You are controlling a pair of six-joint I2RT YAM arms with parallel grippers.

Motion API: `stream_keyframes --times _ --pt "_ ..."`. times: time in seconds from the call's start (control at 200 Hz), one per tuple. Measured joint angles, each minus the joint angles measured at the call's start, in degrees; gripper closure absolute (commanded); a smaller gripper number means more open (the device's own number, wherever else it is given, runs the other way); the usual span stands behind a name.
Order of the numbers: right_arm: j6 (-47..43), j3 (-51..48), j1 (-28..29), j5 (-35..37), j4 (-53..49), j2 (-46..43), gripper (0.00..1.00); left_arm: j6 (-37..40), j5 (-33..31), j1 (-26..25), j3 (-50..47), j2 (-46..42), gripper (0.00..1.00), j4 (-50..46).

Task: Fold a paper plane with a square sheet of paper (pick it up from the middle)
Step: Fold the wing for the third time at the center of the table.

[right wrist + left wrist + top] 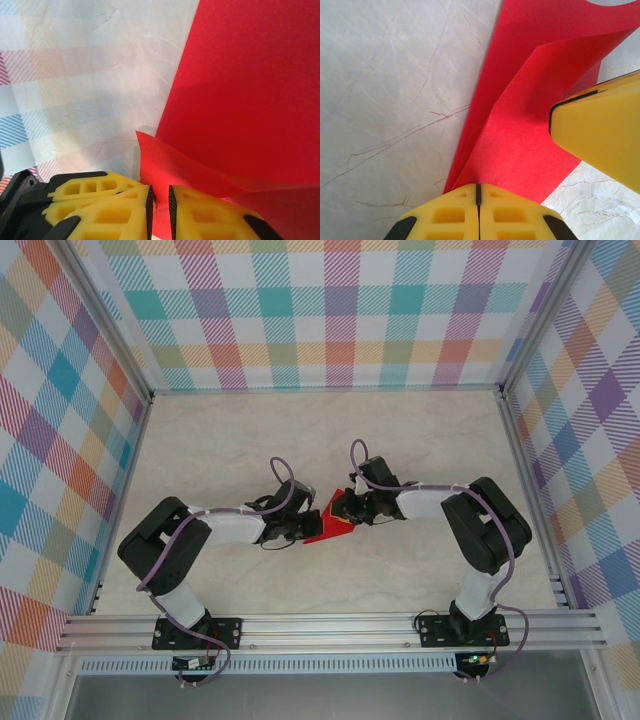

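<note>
Marbled table (300, 430): everything sits mid-width, nearer near edge than far edge. Square sheet of paper (328, 525): red, creased, partly raised off table, between both grippers. Left gripper (478, 186): fingers pressed together, pinching sheet edge. Right gripper (160, 187): fingers almost together, clamped on raised fold of sheet.

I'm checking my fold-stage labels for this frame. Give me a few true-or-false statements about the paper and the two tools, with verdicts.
1. The left tool is shut on the red paper. True.
2. The red paper is a flat, uncreased sheet. False: it is creased, with layers folded over.
3. The right tool pinches the red paper too. True.
4. The two tools work at opposite table edges. False: they meet at the red paper near the middle of the table.
</note>
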Motion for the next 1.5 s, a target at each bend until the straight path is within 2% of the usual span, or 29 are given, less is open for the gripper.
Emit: stream_keyframes --times 0.39,0.78,1.17,1.5 --pt "-1.3 -0.5 0.7 -3.0 1.9 1.7 0.86 0.0 -0.1 0.0 0.4 0.1 0.99 -0.6" --pt "-1.5 2.2 1.0 -0.9 -1.4 4.2 0.86 0.1 -0.4 0.0 0.7 0.2 1.00 -1.4" --pt "0.5 2.3 -3.8 -0.2 -3.1 4.2 0.87 0.1 -2.2 0.0 1.1 0.3 1.00 -1.5" --pt "0.3 3.7 -6.6 3.2 -7.2 3.4 0.87 0.1 -2.2 0.0 1.2 0.4 1.00 -1.5"
